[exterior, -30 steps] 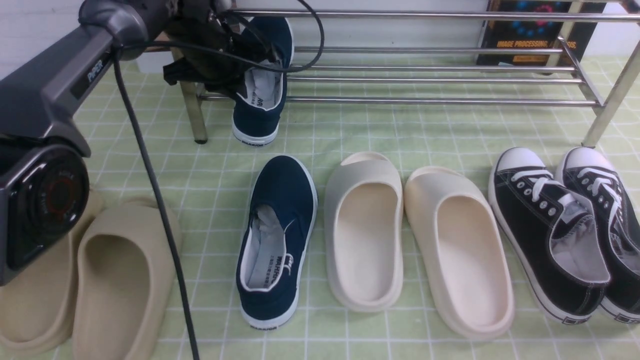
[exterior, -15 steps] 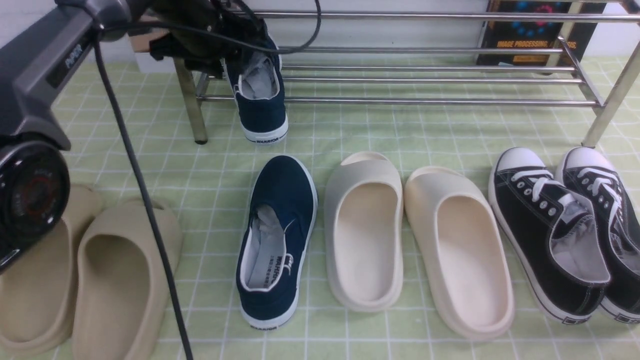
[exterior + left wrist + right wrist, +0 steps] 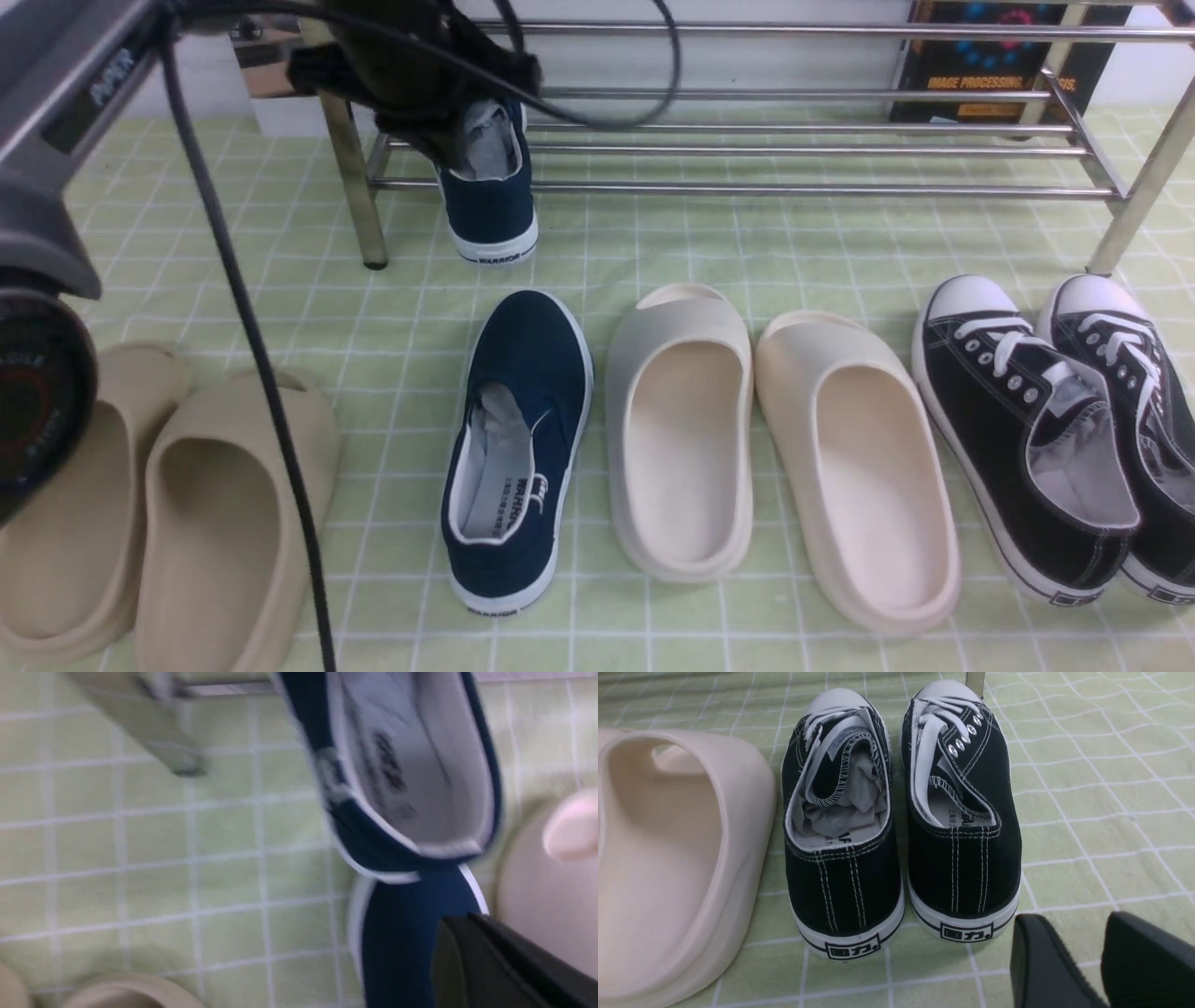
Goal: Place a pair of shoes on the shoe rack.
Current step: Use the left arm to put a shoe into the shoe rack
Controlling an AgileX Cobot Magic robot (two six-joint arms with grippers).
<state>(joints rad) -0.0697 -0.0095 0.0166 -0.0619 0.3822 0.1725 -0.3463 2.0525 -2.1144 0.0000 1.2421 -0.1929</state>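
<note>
One navy-blue canvas slip-on sneaker (image 3: 492, 201) lies on the low chrome tube shoe rack (image 3: 794, 188); the second navy sneaker (image 3: 518, 448) lies on the tabletop (image 3: 392, 308).
The racked sneaker sits at the rack's left end beside the left front leg, toe pointing in under the upper bars, its white-soled heel marked "WARRIOR" sticking out past the front bar; whether that heel touches the green checked cloth cannot be told. The left claw (image 3: 429, 126) hangs directly over its collar, clenched with nothing between its jaws. The second navy sneaker lies flat in front of the rack, apart from it, toe toward it, just beside a pair of cream foam slides (image 3: 681, 439). Black lace-up sneakers with white toe caps (image 3: 1027, 429) lie at the right, and the right claw (image 3: 1085, 940) hovers near their heels, released and empty.
</note>
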